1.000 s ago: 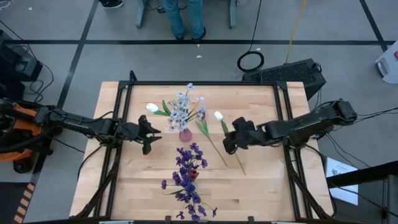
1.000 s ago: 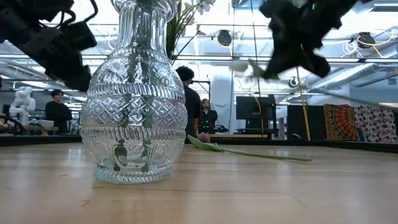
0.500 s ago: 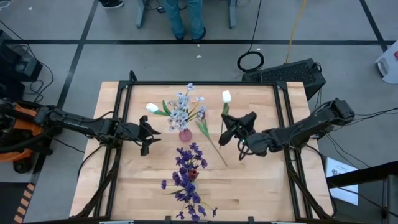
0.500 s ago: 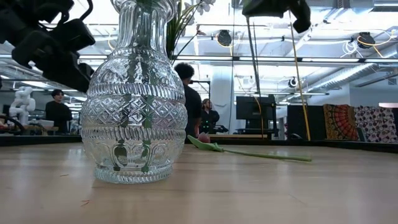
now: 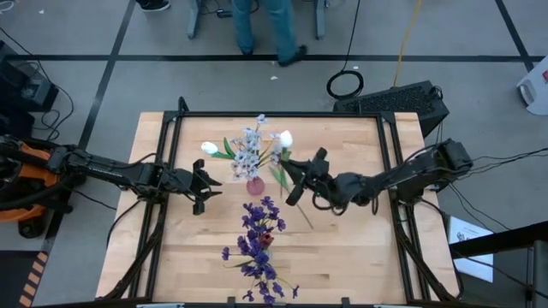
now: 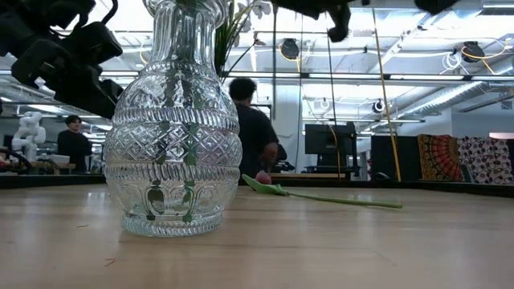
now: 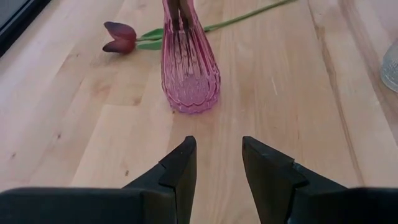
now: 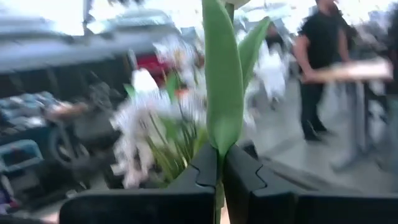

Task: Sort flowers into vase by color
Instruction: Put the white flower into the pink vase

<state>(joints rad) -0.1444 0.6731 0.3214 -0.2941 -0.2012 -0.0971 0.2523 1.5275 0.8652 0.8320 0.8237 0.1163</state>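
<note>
My right gripper (image 5: 291, 171) (image 8: 221, 165) is shut on a white tulip; its bud (image 5: 285, 139) is up beside the pale lavender-white flowers (image 5: 250, 152) (image 8: 165, 112). Those flowers and another white tulip (image 5: 209, 148) stand in the pink vase (image 5: 255, 185) (image 7: 188, 68). Dark purple flowers (image 5: 259, 244) stand in the clear glass vase (image 6: 173, 120). A dark red tulip (image 7: 121, 37) (image 6: 321, 197) lies flat on the table behind the pink vase. My left gripper (image 5: 204, 184) (image 7: 217, 158) is open, just left of the pink vase, pointing at it. My right gripper pinches the white tulip's green stem (image 8: 219, 180) between its two fingers, just below the long leaf (image 8: 224, 93). The flower is lifted clear of the table. Leaf and bud rise above the fingers, roughly upright.
A black frame (image 5: 282, 115) runs along the table's far edge and sides. Bare wood (image 5: 360, 248) lies on the near right. People stand in the room behind the table (image 6: 255, 132) and by its far edge (image 5: 257, 21).
My right gripper has risen and swung toward the table's left, up to the pink vase, staying shut on the white tulip. The tulip has turned from slanting low over the table to nearly upright, its bud now next to the pale flowers. A person beyond the table has walked.
</note>
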